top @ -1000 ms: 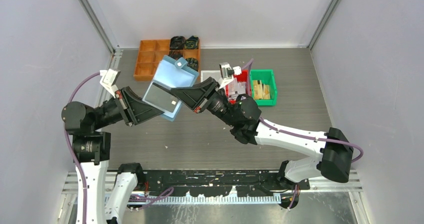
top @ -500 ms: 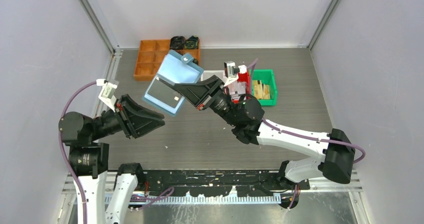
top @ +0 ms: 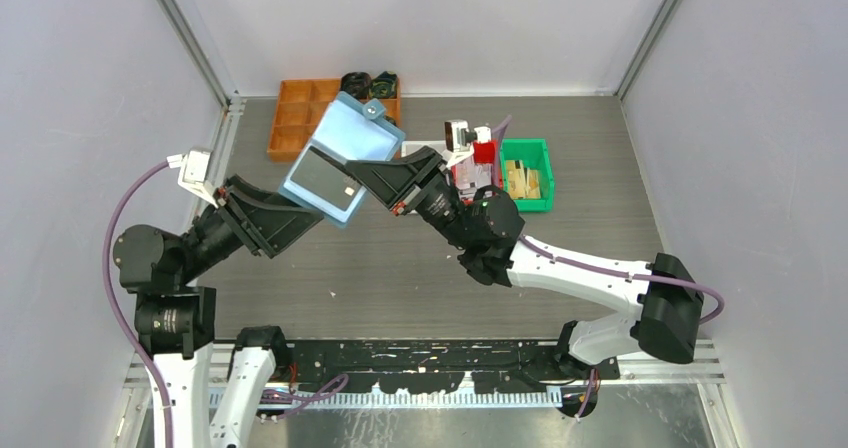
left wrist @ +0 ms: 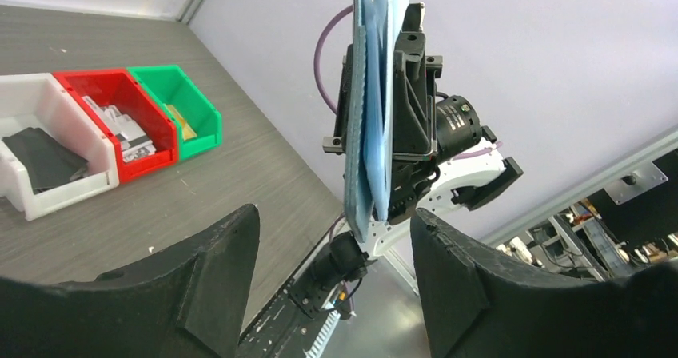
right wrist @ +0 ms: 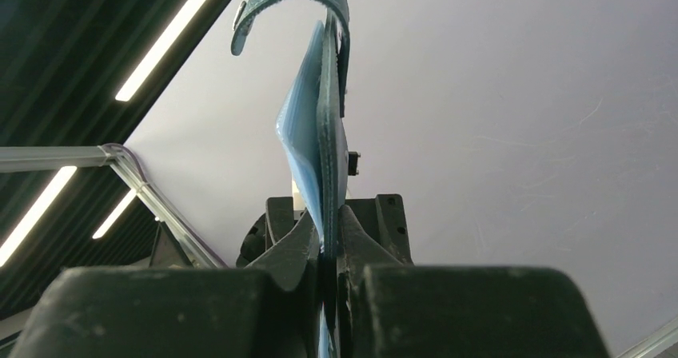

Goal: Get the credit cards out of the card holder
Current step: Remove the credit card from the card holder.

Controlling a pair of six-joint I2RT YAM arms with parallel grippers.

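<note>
Card holder [left wrist: 372,94] edge-on in both wrist views

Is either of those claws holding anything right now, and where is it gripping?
The right claw pinches the light blue card holder by one edge, in the air. The left claw is open, holding nothing.

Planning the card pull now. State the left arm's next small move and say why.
Probably ease the left gripper forward until its open jaws straddle the near edge of the dark card, then close. The right gripper holds the card holder clamped in the air, edge-on to the left gripper and just ahead of it.
</note>
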